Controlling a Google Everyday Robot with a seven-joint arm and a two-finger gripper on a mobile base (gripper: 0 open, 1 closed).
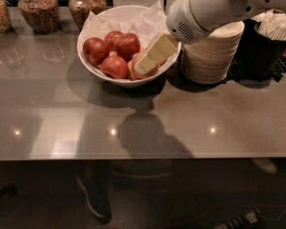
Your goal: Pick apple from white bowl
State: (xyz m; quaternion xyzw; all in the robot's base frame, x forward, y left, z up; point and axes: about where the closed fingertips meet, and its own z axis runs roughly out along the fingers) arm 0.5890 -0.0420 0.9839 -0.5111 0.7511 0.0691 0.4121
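Note:
The white bowl (115, 81), lined with crinkled white paper, stands at the back middle of the grey counter. It holds about five dark red apples (95, 49) and the paler apple (144, 74), which lies at the bowl's right front side. My gripper (150, 58) reaches down from the upper right on the white arm. It hovers above the bowl, over the paler apple, and covers most of it. Only the apple's lower edge shows.
A stack of small cream disposable bowls (212, 54) stands right next to the bowl on the right. A black holder with white packets (275, 30) is further right. Glass jars (38, 8) line the back left. The counter's front edge (133, 157) runs across.

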